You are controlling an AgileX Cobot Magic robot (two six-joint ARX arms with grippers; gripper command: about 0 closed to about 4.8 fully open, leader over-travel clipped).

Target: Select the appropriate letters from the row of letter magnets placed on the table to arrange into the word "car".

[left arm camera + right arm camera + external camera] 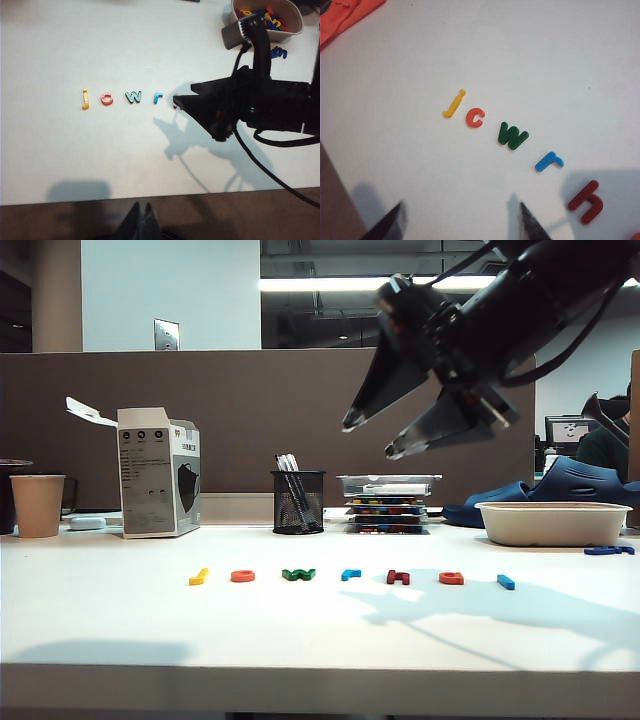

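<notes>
Row of letters intact on the bench (100, 620), lower centre of the exterior view, left to right: j, c (243, 576), w, r (350, 574), h, a (451, 578), blue bar. No word started yet. Left gripper (140, 220): low in its wrist view, jaws look closed, nothing held, clear of the row. Right gripper (372, 437): upper right, well above the row, jaws half open, empty. Judgement: c comes first; descend straight, straddle c only, avoid j and w beside it.
</notes>
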